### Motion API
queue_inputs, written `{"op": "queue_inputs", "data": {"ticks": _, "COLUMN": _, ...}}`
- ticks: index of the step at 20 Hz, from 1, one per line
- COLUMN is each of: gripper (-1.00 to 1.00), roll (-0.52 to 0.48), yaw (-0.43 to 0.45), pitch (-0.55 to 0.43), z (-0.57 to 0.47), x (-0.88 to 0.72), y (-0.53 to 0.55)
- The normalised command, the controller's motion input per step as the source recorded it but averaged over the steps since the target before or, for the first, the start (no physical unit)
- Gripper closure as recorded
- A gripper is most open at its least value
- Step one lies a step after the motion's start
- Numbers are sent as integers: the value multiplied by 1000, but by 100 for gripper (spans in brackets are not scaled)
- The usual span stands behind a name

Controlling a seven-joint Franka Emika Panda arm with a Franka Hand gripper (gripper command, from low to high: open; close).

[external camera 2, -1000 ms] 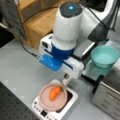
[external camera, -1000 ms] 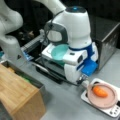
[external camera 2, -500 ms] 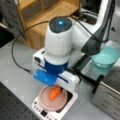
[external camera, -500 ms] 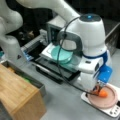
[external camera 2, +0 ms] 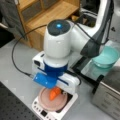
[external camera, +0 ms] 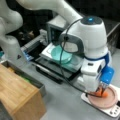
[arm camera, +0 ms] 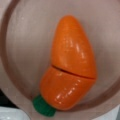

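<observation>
Wrist view with the carrot [arm camera: 68, 65] in the middle, orange, with a slit across its middle and a green stub at the lower end, lying on the pink plate [arm camera: 22, 50]. Moved across and slightly down within the last second: a second earlier slightly higher by the plate, half a second earlier over the plate, now lower with the pincer [external camera: 102, 88] still above the carrot [external camera: 103, 93] in a front view. Judged from that: approach not yet over, arm still above grasping height, carrot not lifted and resting flat on the plate [external camera: 110, 101], which sat on a white base [external camera: 113, 111] on the grey desk [external camera: 62, 100]. Pincer not gripping, but could not tell whether it was open or closed: no fingers anywhere in the wrist view, only a dark sliver above the carrot in a front view. Hidden elsewhere too: pincer wholly covered by the blue-and-white wrist housing, with the carrot [external camera 2: 55, 93] still showing on the plate [external camera 2: 46, 101]. Cut off at a front view's bottom right: the far corner of the white base. Could not make out any contact between fingers and carrot. Bowl [external camera 2: 106, 57] well apart, untouched.
</observation>
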Motion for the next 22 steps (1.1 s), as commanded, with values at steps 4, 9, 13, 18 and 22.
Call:
{"op": "queue_inputs", "data": {"ticks": 4, "gripper": -100, "roll": 75, "yaw": -106, "pitch": 94, "z": -63, "x": 297, "y": -75}}
{"op": "queue_inputs", "data": {"ticks": 9, "gripper": -100, "roll": 57, "yaw": -132, "pitch": 68, "z": -100, "x": 233, "y": -87}}
{"op": "queue_inputs", "data": {"ticks": 13, "gripper": -100, "roll": 39, "yaw": -123, "pitch": 42, "z": -95, "x": 174, "y": -105}}
{"op": "queue_inputs", "data": {"ticks": 18, "gripper": -100, "roll": 22, "yaw": -115, "pitch": 12, "z": -78, "x": 115, "y": -81}}
{"op": "queue_inputs", "data": {"ticks": 22, "gripper": -100, "roll": 3, "yaw": -97, "pitch": 4, "z": -42, "x": 13, "y": -70}}
